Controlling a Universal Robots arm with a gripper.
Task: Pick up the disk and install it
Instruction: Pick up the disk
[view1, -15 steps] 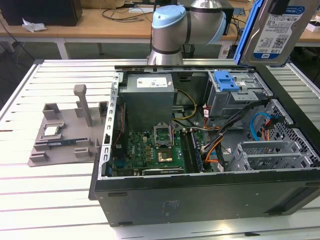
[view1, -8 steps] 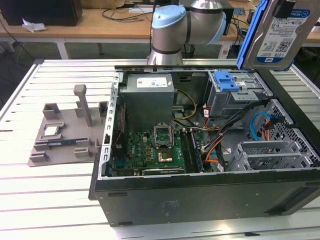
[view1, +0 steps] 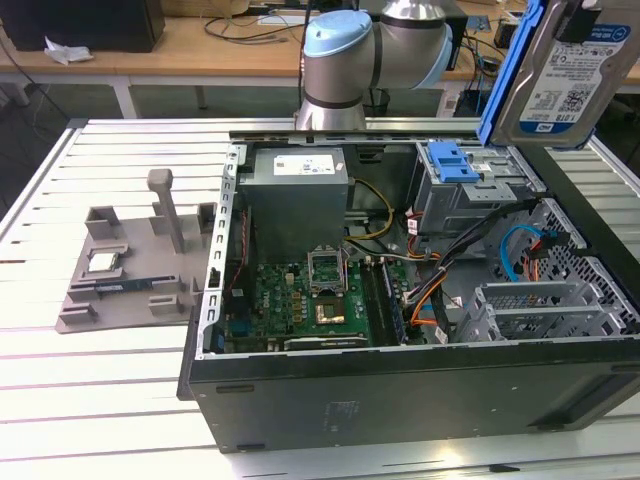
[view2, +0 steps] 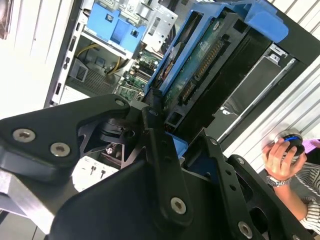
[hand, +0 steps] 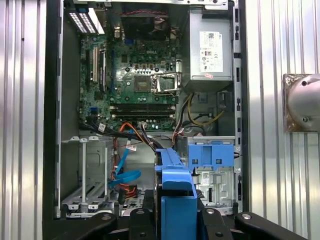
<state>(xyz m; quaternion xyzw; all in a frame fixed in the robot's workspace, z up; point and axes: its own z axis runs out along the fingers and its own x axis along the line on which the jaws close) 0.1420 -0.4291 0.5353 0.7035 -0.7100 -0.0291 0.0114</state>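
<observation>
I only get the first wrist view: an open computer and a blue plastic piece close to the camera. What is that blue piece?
Observer: It is the frame around the disk. The exterior view shows the disk's silver face with a blue-and-white label.
Operator: Is the robot holding it?
Observer: Yes. In the second wrist view the gripper is shut on the disk's end, clamping it from both sides.
Operator: Is anyone around?
Observer: The second wrist view shows a person's hand, apart from the disk, gripping a small round object.
</observation>
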